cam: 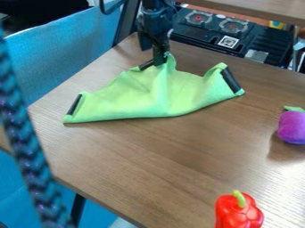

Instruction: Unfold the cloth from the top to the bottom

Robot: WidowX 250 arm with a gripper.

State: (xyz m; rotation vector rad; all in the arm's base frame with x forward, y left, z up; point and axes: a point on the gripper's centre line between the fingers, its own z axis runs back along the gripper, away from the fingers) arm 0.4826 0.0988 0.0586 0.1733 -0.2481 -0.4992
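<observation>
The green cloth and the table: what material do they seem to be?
The green cloth looks like soft matte fabric, perhaps microfibre, as it drapes in loose folds. The table seems wood or wood-look laminate, with streaky brown grain and a slight sheen.

A brown wood-grain table (137,156) with angled edges stands beside a blue fabric panel (65,53) at the upper left. Below its lower-left edge are a dark table leg (78,207) and more blue. Beyond the far edge sits black equipment (268,42) with two round, red-centred fittings (233,25), near another wooden tabletop (256,9). Pale light glints on the wood at right.
</observation>
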